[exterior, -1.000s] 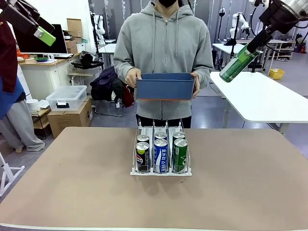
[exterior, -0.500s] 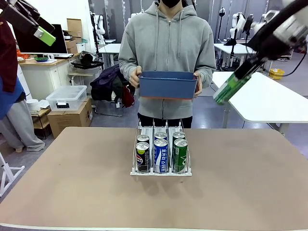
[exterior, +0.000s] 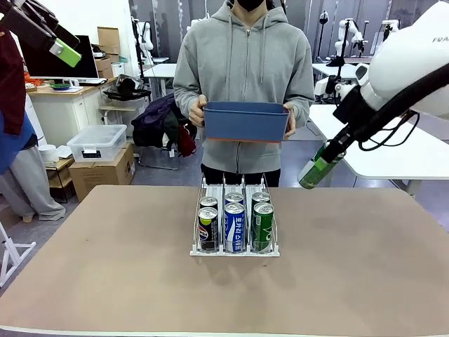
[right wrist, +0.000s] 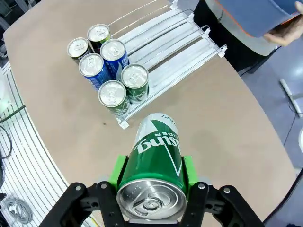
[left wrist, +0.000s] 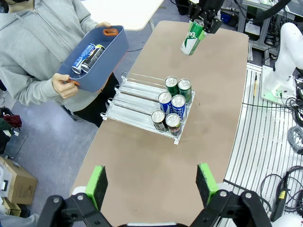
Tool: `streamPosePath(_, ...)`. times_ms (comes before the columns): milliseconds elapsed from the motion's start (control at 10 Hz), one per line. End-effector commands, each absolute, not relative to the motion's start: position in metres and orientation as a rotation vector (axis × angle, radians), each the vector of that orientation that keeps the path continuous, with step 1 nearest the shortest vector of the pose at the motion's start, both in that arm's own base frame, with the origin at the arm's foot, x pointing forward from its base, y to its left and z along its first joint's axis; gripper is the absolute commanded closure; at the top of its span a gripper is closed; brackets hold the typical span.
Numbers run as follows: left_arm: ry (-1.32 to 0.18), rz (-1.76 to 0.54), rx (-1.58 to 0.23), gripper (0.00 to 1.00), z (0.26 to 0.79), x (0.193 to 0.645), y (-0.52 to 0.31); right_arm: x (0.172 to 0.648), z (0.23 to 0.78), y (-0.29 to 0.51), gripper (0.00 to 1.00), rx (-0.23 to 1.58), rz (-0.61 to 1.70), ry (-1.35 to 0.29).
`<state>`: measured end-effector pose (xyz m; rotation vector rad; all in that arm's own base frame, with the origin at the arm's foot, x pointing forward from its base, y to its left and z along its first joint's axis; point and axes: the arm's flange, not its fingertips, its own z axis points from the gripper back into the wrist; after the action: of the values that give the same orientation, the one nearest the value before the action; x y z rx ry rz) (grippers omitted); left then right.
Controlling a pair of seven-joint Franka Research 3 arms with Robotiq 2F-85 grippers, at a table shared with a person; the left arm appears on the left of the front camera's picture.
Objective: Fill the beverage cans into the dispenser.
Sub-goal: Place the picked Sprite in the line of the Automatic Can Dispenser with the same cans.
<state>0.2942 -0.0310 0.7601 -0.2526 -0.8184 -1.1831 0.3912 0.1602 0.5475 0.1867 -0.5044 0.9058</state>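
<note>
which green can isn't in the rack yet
The green can held by the right gripper, tilted in the air. The other two green cans stand upright in the rack's right lane.

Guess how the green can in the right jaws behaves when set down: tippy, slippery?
Likely stiff: the green can shows no denting between the pads. Probably tippy upright: slim and tall. Smooth and round, so it may roll if released tilted.
</note>
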Motion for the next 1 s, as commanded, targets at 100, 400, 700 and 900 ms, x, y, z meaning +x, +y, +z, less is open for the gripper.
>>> streamPosePath(100, -0.818, -1.182, -0.253, 0.0, 0.76, 0.294, -0.031, 0.391, 0.547, 0.16, 0.42, 0.187, 0.906, -0.504)
streamPosePath(400, -0.818, -1.182, -0.253, 0.0, 0.76, 0.294, -0.031, 0.391, 0.547, 0.16, 0.42, 0.187, 0.906, -0.504)
streamPosePath(700, -0.818, -1.182, -0.253, 0.0, 0.76, 0.294, -0.031, 0.385, 0.546, 0.16, 0.42, 0.13, 0.872, -0.483)
streamPosePath(900, -0.818, -1.182, -0.253, 0.0, 0.76, 0.294, -0.031, 0.365, 0.543, 0.18, 0.42, 0.119, 0.853, -0.523)
